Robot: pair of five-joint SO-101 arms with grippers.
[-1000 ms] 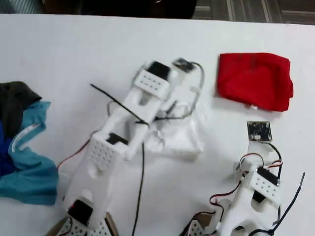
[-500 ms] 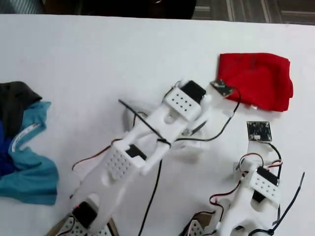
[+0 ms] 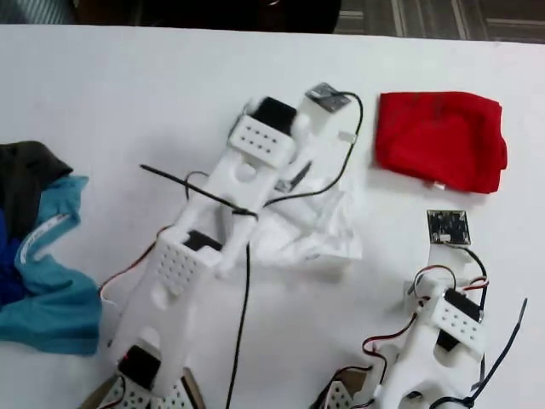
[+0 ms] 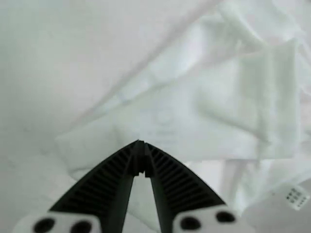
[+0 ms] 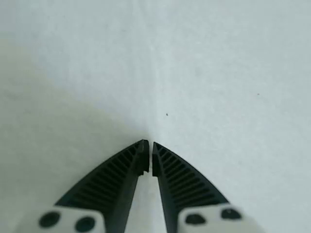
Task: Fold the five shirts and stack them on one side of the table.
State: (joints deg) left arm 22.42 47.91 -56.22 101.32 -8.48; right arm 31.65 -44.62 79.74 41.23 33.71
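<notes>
At centre of the high view, the left gripper (image 4: 141, 151), fingers pressed together, sits on the crumpled white cotton shirt (image 3: 311, 230), probably to flatten a fold, left of the folded red shirt (image 3: 440, 139); the right gripper (image 5: 149, 156), fingers likewise together, hangs parked at lower right.

**Five shirts, one folded, the rest loose**

Lying apart on a white table (image 3: 128, 85), in three places. Toward the far right: a red shirt (image 3: 440, 139), folded into a thick, roughly square bundle with soft, rounded edges, flat and alone. Near the middle: a white shirt (image 3: 311, 234), crumpled and unfolded, creased into overlapping flaps and ridges, hard to tell from the white surface; close up (image 4: 204, 111), layered folds and a small label at one edge. At the left edge: a loose heap of a black shirt (image 3: 25, 175) farthest back, a dark blue shirt (image 3: 7, 256) at the very edge, and a teal shirt (image 3: 51, 298) sprawled nearest, all touching and overlapping.
</notes>
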